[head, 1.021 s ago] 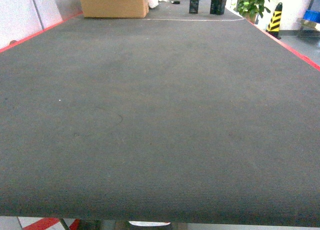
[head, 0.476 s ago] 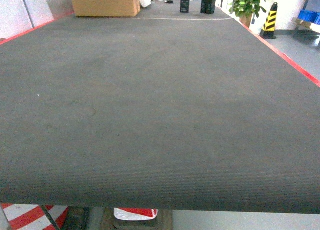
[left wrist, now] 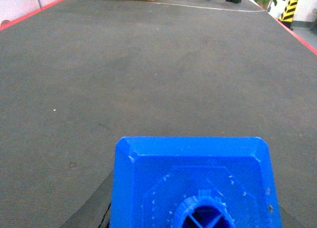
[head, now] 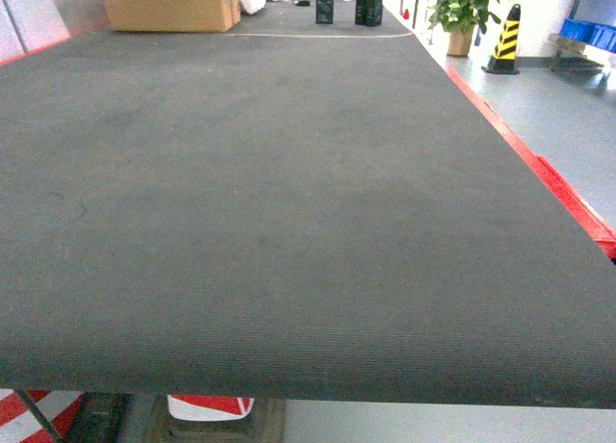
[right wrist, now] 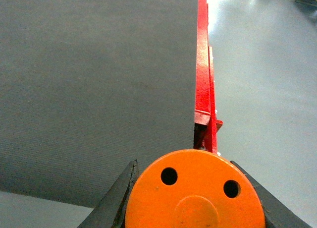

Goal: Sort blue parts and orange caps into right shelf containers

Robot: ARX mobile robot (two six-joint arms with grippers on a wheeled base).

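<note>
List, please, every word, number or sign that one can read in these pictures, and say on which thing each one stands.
No text can be read in any view.
Orange cap: only its flat top with dark holes shows, no print.
Blue part: raised pattern only, no letters.
Cardboard box: no readable print.
Dark boxes at the far end: too small and blurred to read.
Traffic cone: yellow and black stripes, no words.

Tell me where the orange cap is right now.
The orange cap sits at the bottom of the right wrist view, clamped in the right hand, above the red table edge beside the grey mat.
</note>
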